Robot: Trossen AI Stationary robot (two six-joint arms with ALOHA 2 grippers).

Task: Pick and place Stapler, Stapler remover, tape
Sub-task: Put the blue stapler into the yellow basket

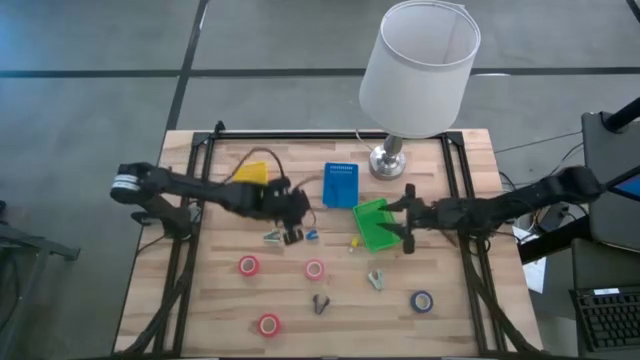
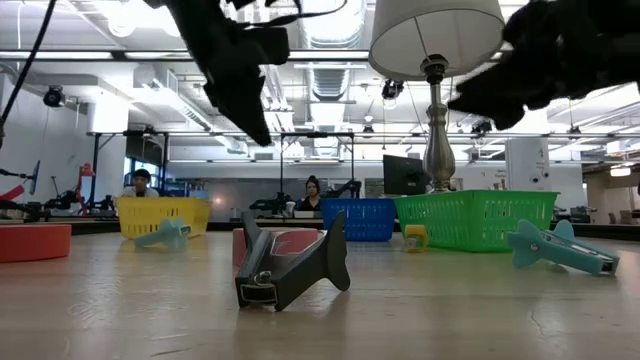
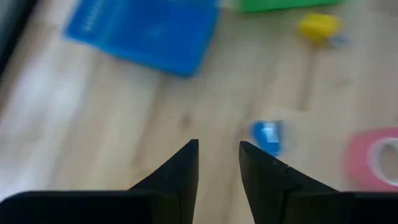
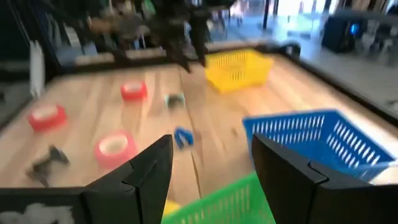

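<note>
My left gripper (image 1: 293, 236) (image 3: 219, 155) hovers open above the table's middle, between a teal stapler (image 1: 273, 237) and a small blue staple remover (image 1: 312, 235) (image 3: 267, 136), touching neither. My right gripper (image 1: 405, 222) (image 4: 211, 163) is open and empty above the green basket (image 1: 372, 224) (image 4: 225, 200). A black stapler (image 1: 320, 303) (image 2: 290, 270) and a second teal stapler (image 1: 376, 280) (image 2: 560, 250) lie on the table nearer the front. Flat on the wood are red tape rolls (image 1: 248, 265), (image 1: 314, 269), (image 1: 269, 324) and a blue roll (image 1: 422, 301). A small yellow remover (image 1: 355, 242) sits by the green basket.
A yellow basket (image 1: 252, 172) and a blue basket (image 1: 340, 185) stand toward the far edge, beside a lamp (image 1: 390, 160) whose white shade overhangs the far right. A black frame rail (image 1: 200, 170) borders the table. People sit in the room beyond, in the low view.
</note>
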